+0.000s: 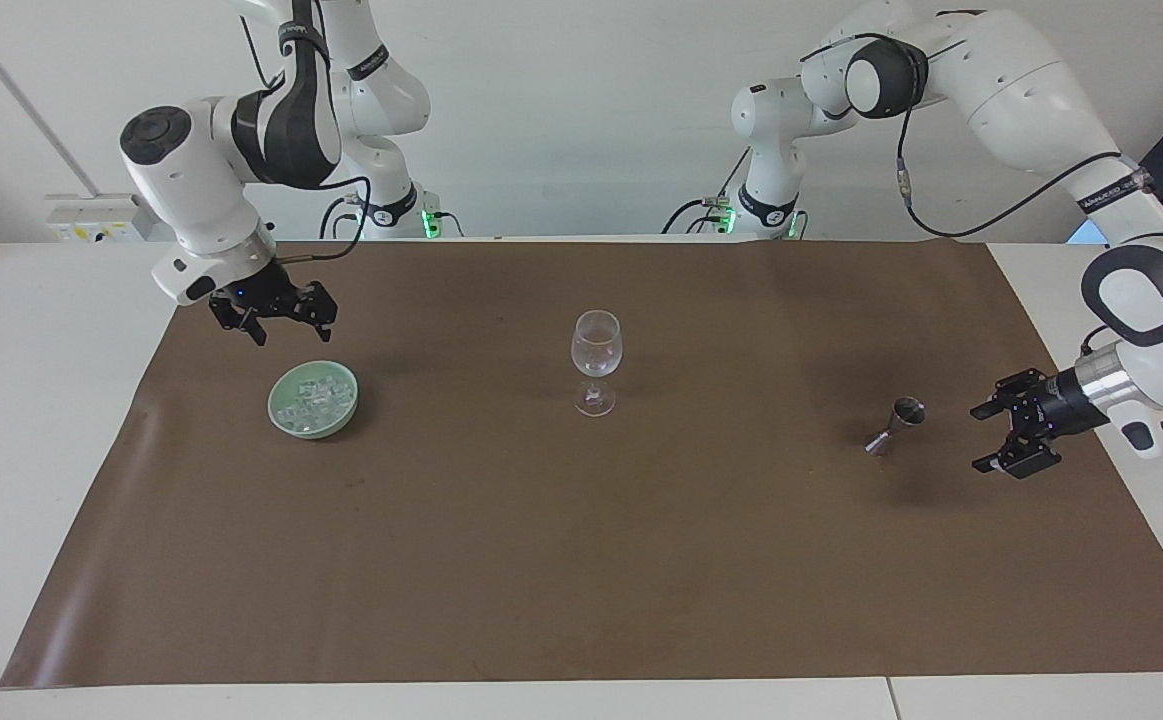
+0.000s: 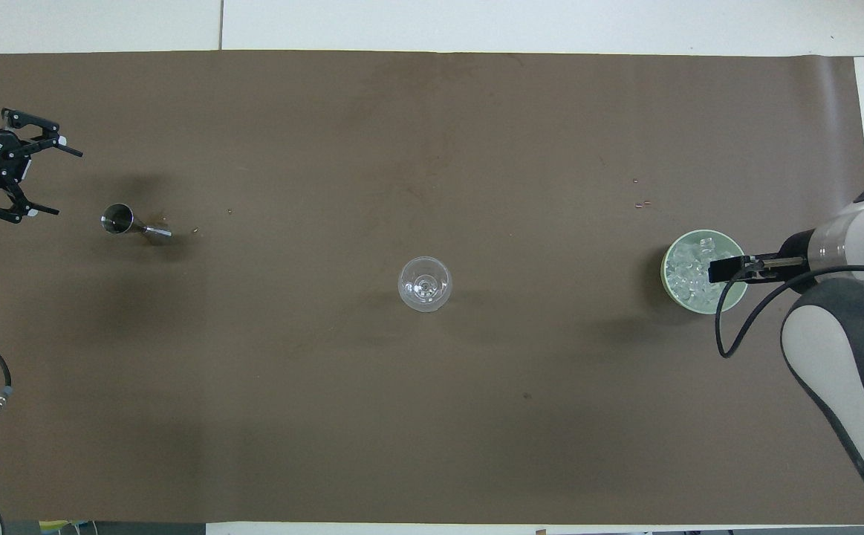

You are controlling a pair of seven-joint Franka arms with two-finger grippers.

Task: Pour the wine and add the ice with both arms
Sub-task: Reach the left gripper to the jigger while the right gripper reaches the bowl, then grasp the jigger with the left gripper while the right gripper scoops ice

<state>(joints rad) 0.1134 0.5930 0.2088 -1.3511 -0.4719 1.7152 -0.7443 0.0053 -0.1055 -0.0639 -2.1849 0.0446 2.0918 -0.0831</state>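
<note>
Ice [image 1: 316,398] fills bowl [image 1: 284,415]; both grippers, left [image 1: 991,435] and right [image 1: 289,325], released, empty.

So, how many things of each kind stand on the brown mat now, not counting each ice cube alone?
Wine glass: 1, upright at the mat's middle
Green bowl of ice cubes: 1
Metal jigger: 1
Total: 3
Both grippers are open and hold nothing: the right gripper is over the bowl's edge, the left gripper beside the jigger.
</note>
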